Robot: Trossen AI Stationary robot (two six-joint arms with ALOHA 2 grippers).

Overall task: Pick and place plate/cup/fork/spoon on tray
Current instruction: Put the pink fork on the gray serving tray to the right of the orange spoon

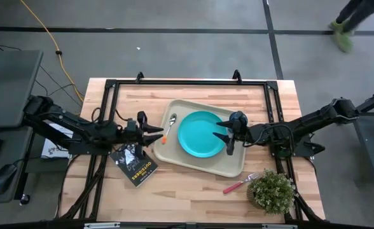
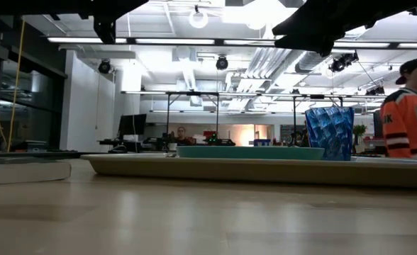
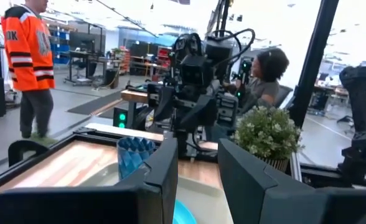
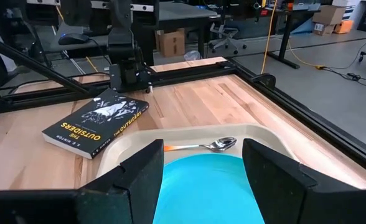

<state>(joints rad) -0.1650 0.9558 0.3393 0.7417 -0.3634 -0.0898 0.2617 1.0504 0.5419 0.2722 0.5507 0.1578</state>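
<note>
My right gripper (image 1: 228,136) hangs half open, empty, over the plate (image 1: 200,134) on the tray (image 1: 231,166). My left gripper (image 1: 154,131), part-open, empty, hovers beside the spoon (image 1: 169,128).

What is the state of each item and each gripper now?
plate: flat in the tray.
spoon: lying in the tray beside the plate.
cup: upright in the tray.
fork: on the table, outside the tray.
left gripper: empty, fingers apart.
right gripper: open, above the tray.
</note>
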